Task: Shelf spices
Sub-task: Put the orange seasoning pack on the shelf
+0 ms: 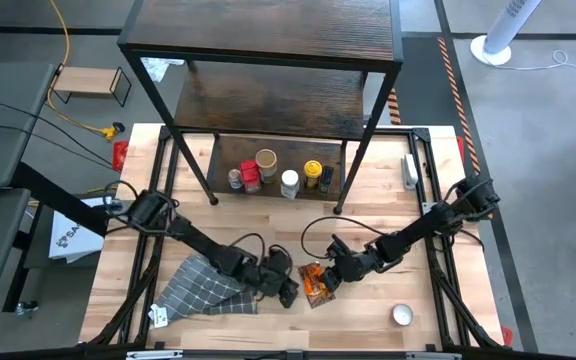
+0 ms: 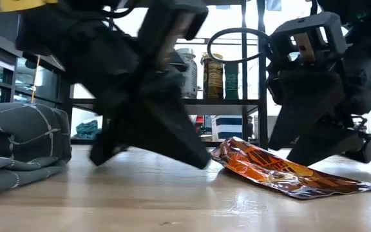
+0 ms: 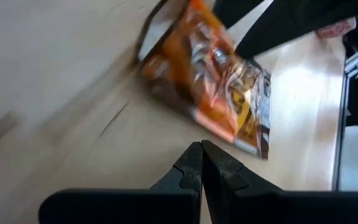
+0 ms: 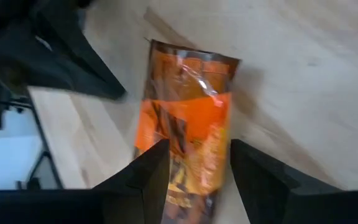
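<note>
Both arms reach inward and low over the front of the table, their hands close together near its middle. The left hand (image 1: 286, 291) points toward the right arm with its fingers (image 3: 190, 169) pressed fully together, holding nothing. The right hand (image 1: 326, 279) faces it, angled downward, fingers (image 4: 148, 171) parted about halfway.

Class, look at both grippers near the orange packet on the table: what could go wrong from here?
1. The right gripper straddles the flat orange foil packet with open fingers; closing may crumple or slip off it.
2. The shut left gripper sits right beside the packet, so the arms might collide.
3. The jars crowd the shelf's bottom board; placing the packet could topple one.
</note>
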